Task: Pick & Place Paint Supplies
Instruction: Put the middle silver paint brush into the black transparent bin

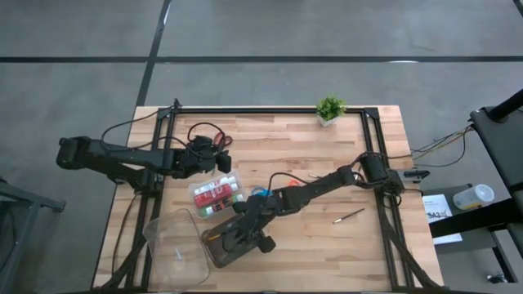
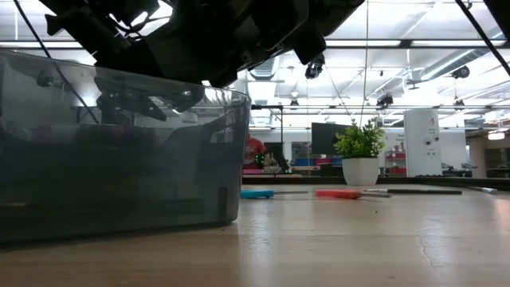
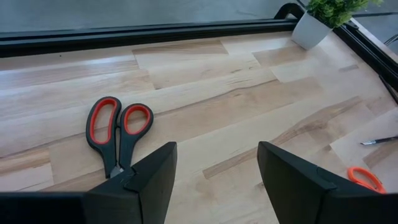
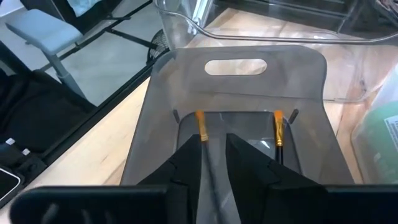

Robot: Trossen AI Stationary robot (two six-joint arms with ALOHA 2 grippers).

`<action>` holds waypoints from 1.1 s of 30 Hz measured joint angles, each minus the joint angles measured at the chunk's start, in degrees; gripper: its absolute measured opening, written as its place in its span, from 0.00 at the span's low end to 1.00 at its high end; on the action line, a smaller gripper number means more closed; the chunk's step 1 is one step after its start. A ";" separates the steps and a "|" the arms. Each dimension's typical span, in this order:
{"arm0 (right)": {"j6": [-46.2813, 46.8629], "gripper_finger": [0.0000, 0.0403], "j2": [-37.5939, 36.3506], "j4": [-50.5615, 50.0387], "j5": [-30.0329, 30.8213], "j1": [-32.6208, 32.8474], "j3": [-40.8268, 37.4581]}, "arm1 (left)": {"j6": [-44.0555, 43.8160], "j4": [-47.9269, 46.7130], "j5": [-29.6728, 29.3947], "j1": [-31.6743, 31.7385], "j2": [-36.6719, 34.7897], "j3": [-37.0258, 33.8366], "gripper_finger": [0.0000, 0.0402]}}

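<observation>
Right gripper [image 4: 214,152] hung over the dark grey case [image 1: 233,243] near the table's front edge, just beside the clear box [image 1: 176,245]. Its fingers stood a narrow gap apart, with a thin brush [image 4: 202,140] running between them down into the case; whether the pads actually pressed on the handle could not be told. A second brush [image 4: 278,127] with the same orange ferrule lay alongside it in the case's tray. Left gripper [image 3: 214,180] hovered above bare wood toward the back left of the table [image 1: 286,143], fingers spread wide and holding nothing. Red-handled scissors [image 3: 117,134] lay flat and closed on the boards just ahead of its left finger. An orange handle [image 3: 364,179] showed past the other finger. Another clear box [image 1: 216,196] held paint tubes, red and green labels visible, between the two arms. One more brush [image 1: 348,216] lay alone on the wood to the right of the right arm. Potted plant [image 1: 330,109] stood at the back edge, well apart from both grippers.
</observation>
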 joint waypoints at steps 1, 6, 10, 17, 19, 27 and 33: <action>-0.02 0.18 0.00 0.01 0.00 0.00 0.00 | -0.01 0.00 0.00 0.00 0.00 -0.01 0.58; -0.29 0.18 0.00 -0.02 0.02 0.00 -0.02 | -0.01 0.00 0.01 0.01 0.00 -0.02 0.58; -1.77 0.18 -0.30 -0.32 0.04 0.00 -0.05 | 0.00 0.00 0.01 0.01 0.00 0.00 0.58; -7.30 0.18 -6.42 -2.56 0.10 -0.24 -2.55 | 0.00 0.01 0.00 -0.01 0.00 -0.01 0.58; -9.94 0.18 -9.15 -2.69 0.65 -0.30 -4.70 | 0.00 0.00 -0.01 0.00 0.00 0.00 0.58; -10.34 0.18 -24.00 -2.30 14.00 -0.30 -20.21 | -0.02 -0.07 0.01 0.00 0.00 -0.02 0.58; -2.74 0.18 -37.49 -2.33 23.32 -0.24 -35.28 | 0.00 -0.11 -0.01 -0.01 0.00 -0.02 0.58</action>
